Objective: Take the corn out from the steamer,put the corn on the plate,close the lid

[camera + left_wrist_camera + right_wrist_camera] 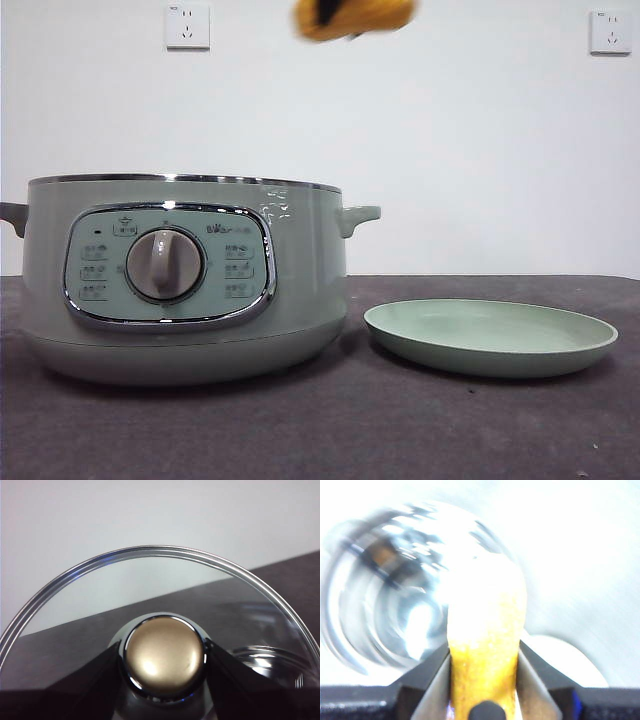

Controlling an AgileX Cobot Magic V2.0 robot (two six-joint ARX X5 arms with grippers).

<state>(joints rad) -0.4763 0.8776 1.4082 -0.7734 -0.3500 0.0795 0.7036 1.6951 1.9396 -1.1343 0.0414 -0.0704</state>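
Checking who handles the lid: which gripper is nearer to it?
Left. The left gripper is clamped on the lid by its knob; the right gripper holds the corn high above the steamer.

A plain, matte white wall [450, 150] fills the upper half of the front view, evenly lit with no hard shadows; two white square plastic power sockets are mounted high on it, one socket [187, 26] toward the left, the other socket [610, 32] near the right edge; below the wall runs a dark grey-brown table surface [330, 430] with a faintly mottled, cloth-like texture, its far edge forming a level line against the wall; the left wrist view shows that same dark surface [65, 650] meeting the pale wall [150, 510].
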